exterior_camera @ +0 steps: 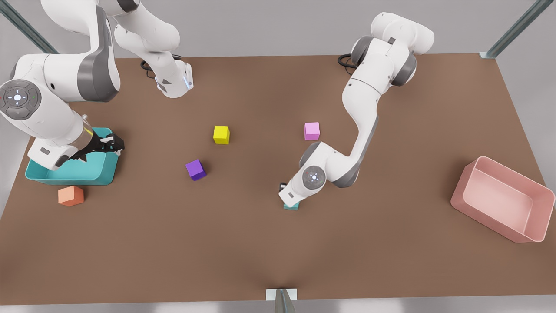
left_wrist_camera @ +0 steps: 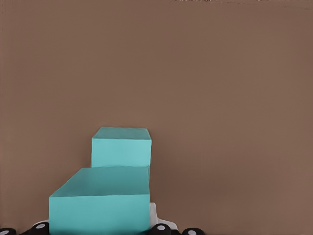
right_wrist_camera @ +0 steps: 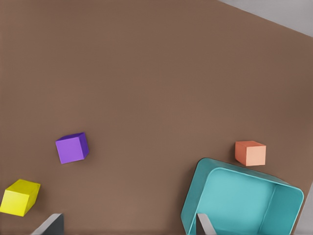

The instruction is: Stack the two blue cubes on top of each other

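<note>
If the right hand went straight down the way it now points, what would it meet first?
Most likely the teal bin. The right hand hangs over the bin's far edge in the front view, and its wrist view shows the bin just past one fingertip. Depth is unclear; it might land on the rim.

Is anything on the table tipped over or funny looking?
No, the pink bin at the front view's right is upright, its opening facing up. The teal bin sits flat. The loose cubes all rest flat on the table.
</note>
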